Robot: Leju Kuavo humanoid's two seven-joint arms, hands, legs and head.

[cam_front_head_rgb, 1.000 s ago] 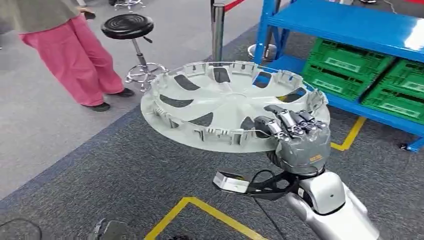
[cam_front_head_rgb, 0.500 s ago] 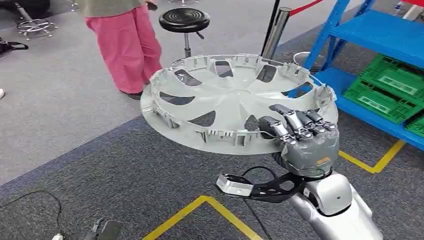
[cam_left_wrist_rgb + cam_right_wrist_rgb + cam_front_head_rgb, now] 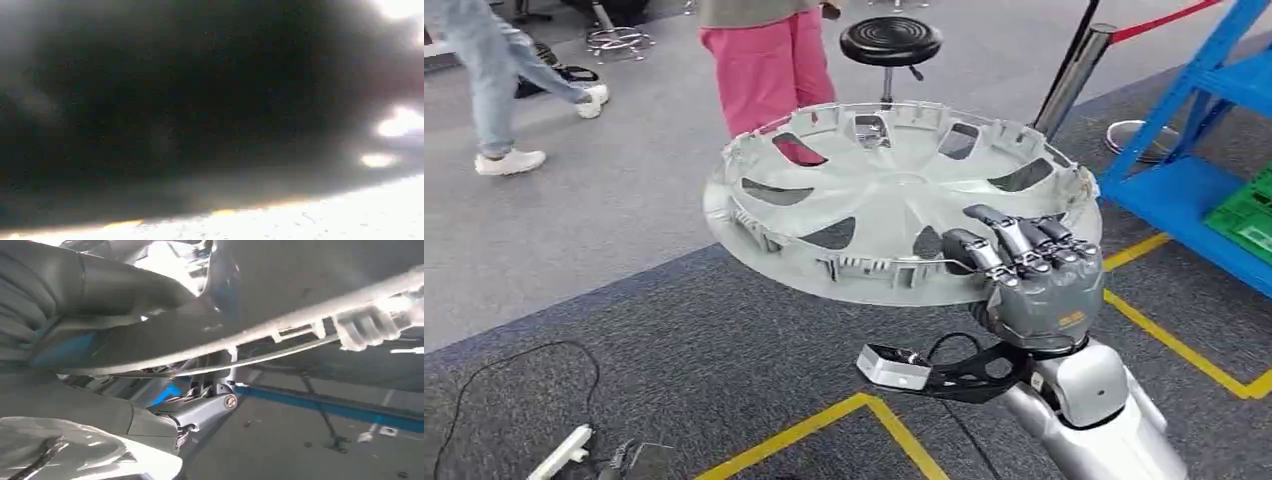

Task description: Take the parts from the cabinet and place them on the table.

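Hubcap is lying flat, inner side up. Right hand is gripping its near rim, fingers curling over the edge.

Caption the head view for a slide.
Right hand holds a grey hubcap level above the carpet, with a black stool behind.

The head view looks forward and down from high on the body onto the right hand and wheel cover, mid-frame, fairly near. The right wrist view sits very close beneath that same wheel cover's rim, which both views share. The left wrist view is dark and blurred.
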